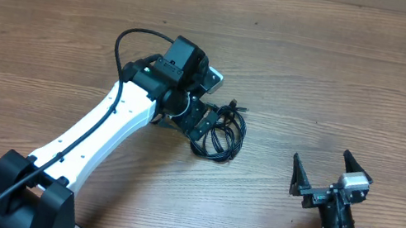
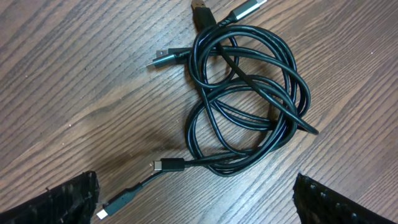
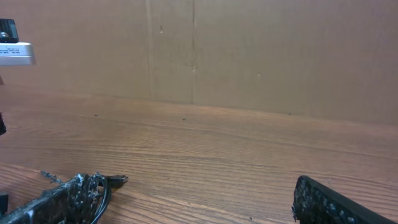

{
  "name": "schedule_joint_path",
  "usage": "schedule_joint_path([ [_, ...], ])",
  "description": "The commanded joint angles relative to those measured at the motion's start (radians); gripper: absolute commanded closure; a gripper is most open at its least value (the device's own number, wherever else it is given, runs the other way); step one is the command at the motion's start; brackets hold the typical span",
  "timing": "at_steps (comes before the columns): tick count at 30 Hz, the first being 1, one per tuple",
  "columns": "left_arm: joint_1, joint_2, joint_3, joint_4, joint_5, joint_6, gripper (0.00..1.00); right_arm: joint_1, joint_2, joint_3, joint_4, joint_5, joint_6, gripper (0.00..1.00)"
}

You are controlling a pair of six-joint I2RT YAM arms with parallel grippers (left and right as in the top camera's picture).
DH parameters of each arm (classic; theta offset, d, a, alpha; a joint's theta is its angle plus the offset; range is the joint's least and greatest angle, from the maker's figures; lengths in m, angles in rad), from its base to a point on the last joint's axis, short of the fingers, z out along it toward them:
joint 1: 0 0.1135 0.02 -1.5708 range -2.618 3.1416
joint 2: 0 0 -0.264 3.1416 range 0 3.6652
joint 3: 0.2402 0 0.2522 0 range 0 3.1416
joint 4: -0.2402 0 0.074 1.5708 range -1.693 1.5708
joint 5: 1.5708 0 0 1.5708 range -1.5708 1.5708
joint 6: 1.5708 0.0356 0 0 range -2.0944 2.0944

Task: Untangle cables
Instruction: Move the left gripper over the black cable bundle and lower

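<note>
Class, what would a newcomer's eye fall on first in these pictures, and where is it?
A tangle of looped black cables lies near the middle of the wooden table. The white left arm reaches over it, with the left gripper open just above. The right gripper stands open at the near right, well apart from the tangle.

Overhead, my left gripper [image 1: 203, 122] covers the left side of the cables [image 1: 224, 135], hiding how the loops cross there. Left wrist view: a silver plug [image 2: 249, 7] is cut by the top edge, my fingers [image 2: 65, 200] by the bottom. Right wrist view: my right gripper [image 3: 194, 186] is cropped at the bottom, one finger hiding most of the cables at lower left.
</note>
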Motion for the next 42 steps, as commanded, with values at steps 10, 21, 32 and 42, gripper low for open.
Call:
schedule_joint_path([
  [10,-0.004,0.014,0.021,0.024,-0.002,-0.251,0.09,-0.003,-0.011,-0.010,0.003,0.013,0.003,0.00],
  [21,-0.004,0.021,0.013,-0.030,-0.137,-0.343,0.00,-0.003,-0.011,-0.010,0.003,0.013,0.003,0.00],
  [32,-0.005,0.065,0.012,0.018,-0.130,-0.370,0.00,-0.002,-0.011,-0.010,0.004,-0.019,0.004,0.00],
  [42,-0.045,0.209,0.012,0.110,-0.072,-0.466,0.04,-0.002,-0.011,-0.010,0.072,-0.028,0.137,0.00],
])
